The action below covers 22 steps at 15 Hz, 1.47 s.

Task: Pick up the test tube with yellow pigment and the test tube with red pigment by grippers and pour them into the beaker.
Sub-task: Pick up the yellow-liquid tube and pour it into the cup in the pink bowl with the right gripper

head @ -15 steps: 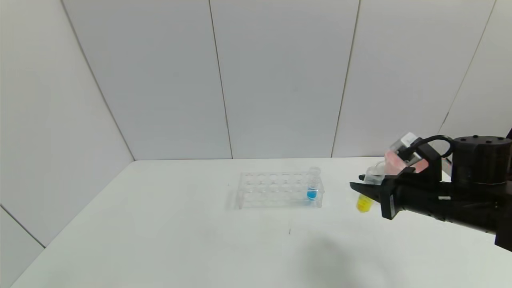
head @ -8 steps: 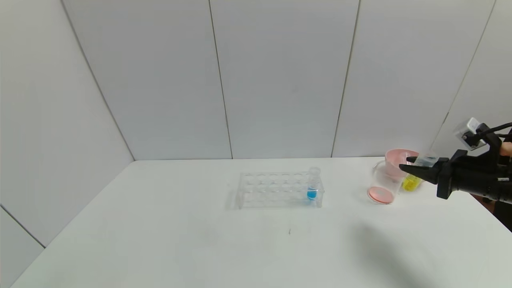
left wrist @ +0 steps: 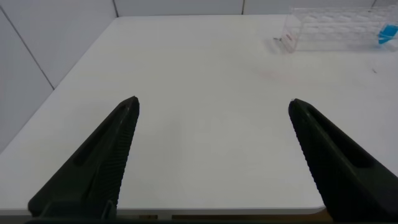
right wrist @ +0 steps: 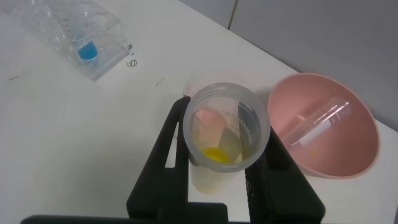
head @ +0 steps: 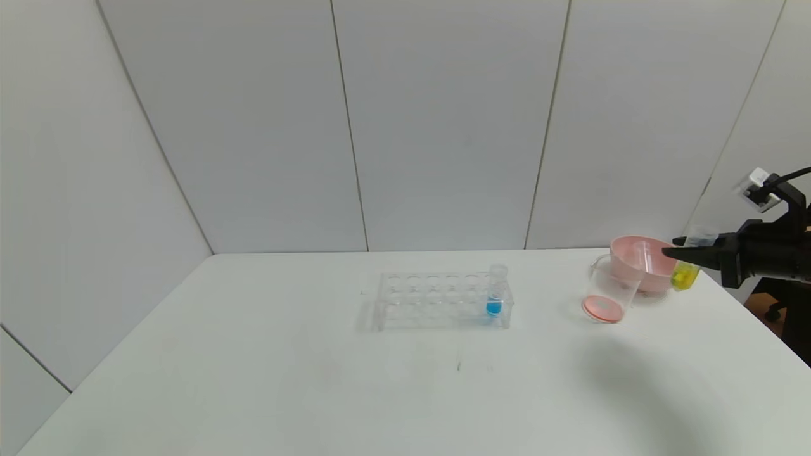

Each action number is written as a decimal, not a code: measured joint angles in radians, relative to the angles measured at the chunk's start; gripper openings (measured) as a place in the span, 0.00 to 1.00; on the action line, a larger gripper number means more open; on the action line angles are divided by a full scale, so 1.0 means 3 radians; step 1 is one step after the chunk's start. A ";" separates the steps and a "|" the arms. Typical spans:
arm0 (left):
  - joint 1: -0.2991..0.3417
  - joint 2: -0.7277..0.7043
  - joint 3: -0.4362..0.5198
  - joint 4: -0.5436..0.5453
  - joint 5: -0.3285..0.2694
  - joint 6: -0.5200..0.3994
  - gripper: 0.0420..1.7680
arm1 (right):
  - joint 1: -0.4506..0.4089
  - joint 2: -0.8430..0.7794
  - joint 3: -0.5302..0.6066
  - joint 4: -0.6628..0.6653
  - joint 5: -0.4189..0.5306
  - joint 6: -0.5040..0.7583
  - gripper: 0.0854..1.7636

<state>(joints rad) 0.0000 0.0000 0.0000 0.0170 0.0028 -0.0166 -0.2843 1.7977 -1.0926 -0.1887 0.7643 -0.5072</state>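
1. The white table (head: 317,380) was a broad, smooth, matte slab under plain grey wall panels.
2. The right gripper (head: 687,254), black and pointed, hung at the table's far right, just beside the pink bowl; its jaws were clamped on the test tube with yellow pigment (head: 686,271), a clear round-bottomed tube held upright, open mouth up, with yellow liquid at its tip.
3. The left gripper (left wrist: 211,155) hovered low over the table's near left edge, its two tapered black fingers (left wrist: 99,168) spread wide apart with nothing between them.
4. The clear plastic rack (head: 440,303), a boxy block with rows of round holes, stood mid-table and held one tube with blue liquid (head: 495,297) at its right end.
5. The pink bowl (head: 640,263), smooth and round, held an empty-looking clear tube (right wrist: 320,123) lying tilted inside.
6. The beaker (head: 609,292), clear and straight-sided, stood touching the bowl's left side, with reddish-pink liquid covering its bottom.
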 joint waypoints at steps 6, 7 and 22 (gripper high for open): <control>0.0000 0.0000 0.0000 0.0000 0.0000 0.0000 0.97 | -0.0130 0.0340 -0.1257 0.1680 -0.0328 -0.0734 0.29; 0.0000 0.0000 0.0000 0.0000 0.0000 0.0000 0.97 | -0.0128 0.0423 -0.1419 0.1850 -0.0474 -0.0860 0.29; 0.0000 0.0000 0.0000 0.0000 0.0000 0.0000 0.97 | 0.0451 0.1303 -0.2978 0.2874 -0.1607 -0.1643 0.29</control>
<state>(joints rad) 0.0000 0.0000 0.0000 0.0170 0.0028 -0.0166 -0.1489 2.1885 -1.9860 0.6734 0.2821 -1.0002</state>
